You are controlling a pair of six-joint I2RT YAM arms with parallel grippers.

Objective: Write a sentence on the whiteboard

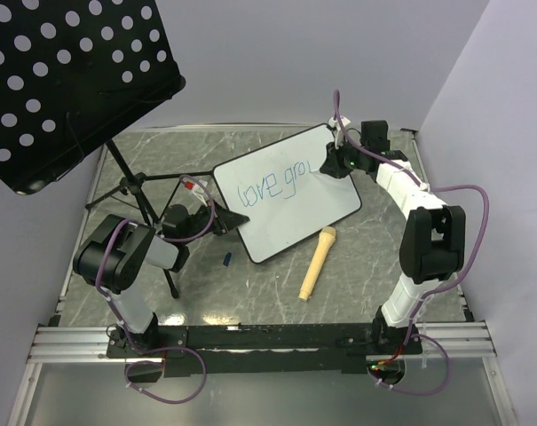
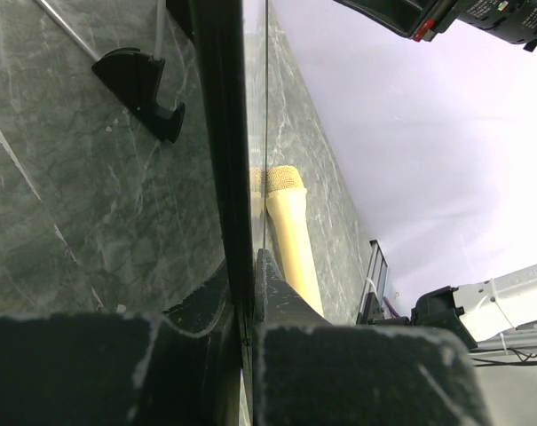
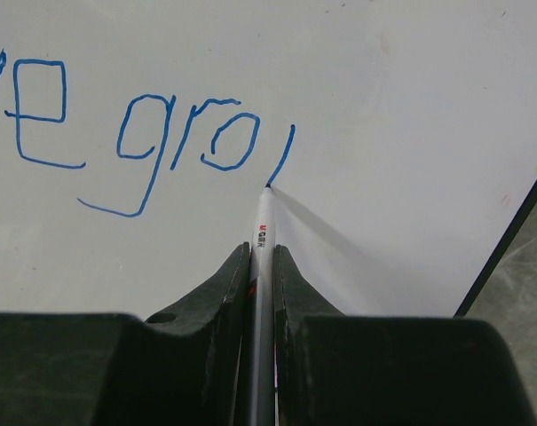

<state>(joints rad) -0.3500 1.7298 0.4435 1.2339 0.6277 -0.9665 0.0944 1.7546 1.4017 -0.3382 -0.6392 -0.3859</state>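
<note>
Position: whiteboard [image 1: 308,217] sits mid-worktop [image 1: 366,257], turned at a slant. Hold: left end effector [image 1: 217,222] is closed on the board's short left edge. The wrist view shows the board edge-on, with the fingers [image 2: 281,297] pinched over its thin black rim. That side is raised off the worktop.

Writing: right end effector [image 3: 261,257] is clamped narrow on a slim grey-white marker [image 3: 263,232], tip touching the board. The sentence [image 3: 161,133] reads "love gro" in blue, plus one slanted stroke ending at the tip, which I judge to be the start of a "w". So mid-word, first line unfinished, nothing below it yet.

Handling, as judged:
- The board looks light, stiff and glossy. It would likely slide or pivot under pen pressure, so a steadying hold makes sense.
- The rim is the right place for that hold, clear of the ink, which should smear if touched.
- The marker is thin and smooth and may twist between the fingers. Grip it low on the barrel and press lightly.

Nearby:
- tan microphone-shaped object [image 1: 317,264], just beside the board's near edge
- small blue cap [image 1: 225,259], near the left end effector
- black perforated panel [image 1: 64,80] on a stand, far left
</note>
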